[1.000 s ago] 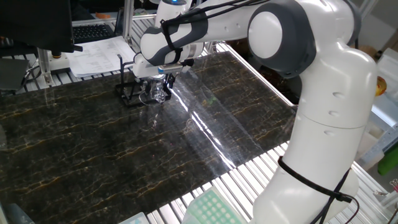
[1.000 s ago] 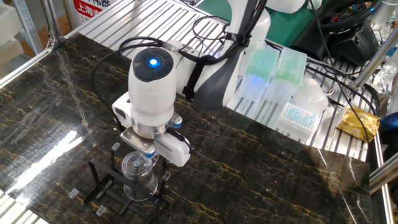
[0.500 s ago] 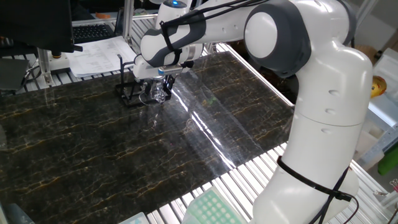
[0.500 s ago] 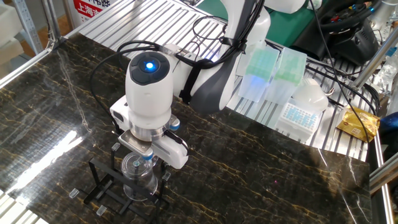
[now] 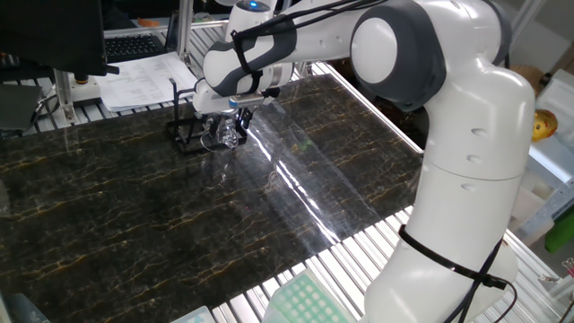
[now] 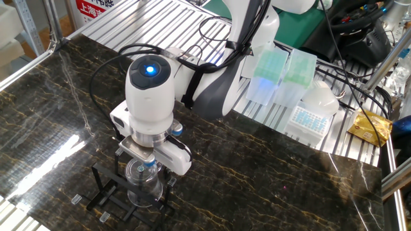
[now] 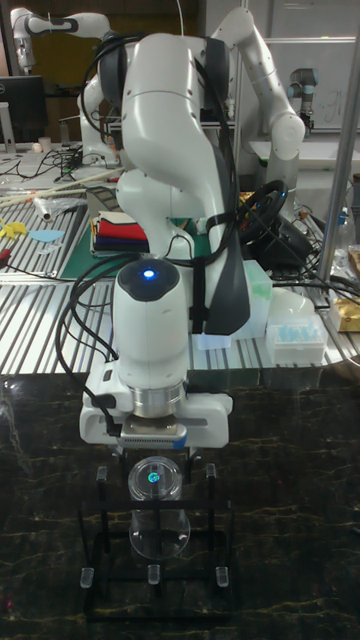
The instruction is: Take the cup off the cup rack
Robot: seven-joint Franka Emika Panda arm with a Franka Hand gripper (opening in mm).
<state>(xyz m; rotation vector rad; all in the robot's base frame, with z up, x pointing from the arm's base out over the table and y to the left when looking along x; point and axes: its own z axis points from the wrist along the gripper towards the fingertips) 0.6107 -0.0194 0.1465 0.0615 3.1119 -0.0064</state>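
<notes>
Carefully: cup sits inside thin wire, and my claw hangs open above it

Nearest the tall fixed camera is the cup rack (image 7: 150,560), a black wire frame standing on the dark marbled surface (image 7: 290,520). Its short pegs line the front rail. The cup (image 7: 158,500) sits inside that frame, clear glass, its round top disc showing just under my wrist flange. Behind and above it hangs my claw (image 7: 152,440), directly over the cup.

My worry is the wire. If I pull up at a tilt, I judge the glass could catch on an upright and drag the light rack along, or tip it. Glass is also slick, so a shallow pinch near the rim might let it slip and drop back onto the pegs. A straight vertical lift seems safest to me.

As for my claw, my fingers are fully open, and in the other fixed view blue-tipped pads (image 6: 174,130) peek out beside the cup's top. Contact with the glass is unclear.
</notes>
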